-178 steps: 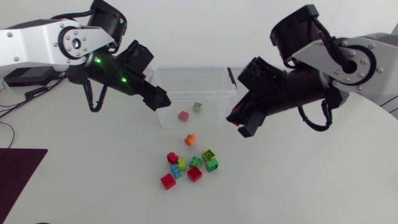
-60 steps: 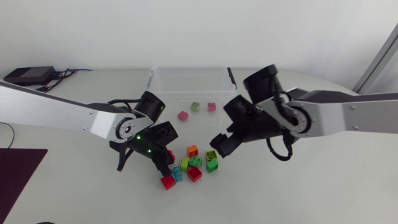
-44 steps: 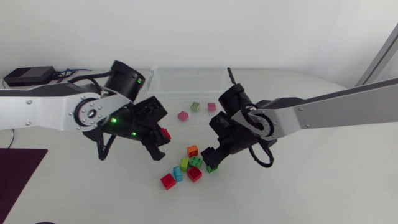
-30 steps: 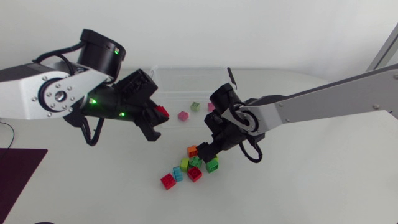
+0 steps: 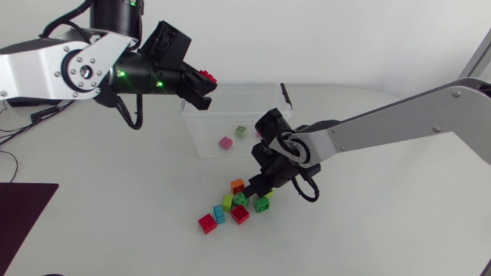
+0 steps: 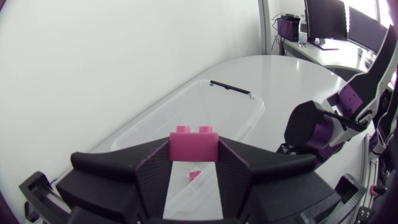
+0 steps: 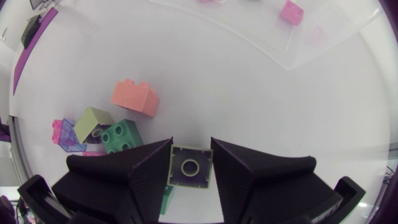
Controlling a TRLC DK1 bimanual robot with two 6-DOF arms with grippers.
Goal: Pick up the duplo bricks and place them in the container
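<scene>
Readable text: none, any view.
Checked the duplo bricks (image 5: 239, 214) and the container (image 5: 201, 138): no lettering, number, label or sign resolves on either. The nearest brick (image 7: 189, 167) in the right wrist view shows its hollow underside with one round tube in the middle; any embossing on it is too faint to tell.

Left gripper (image 5: 205, 81) clamped up high; right gripper (image 5: 260, 188) clamped low.
</scene>
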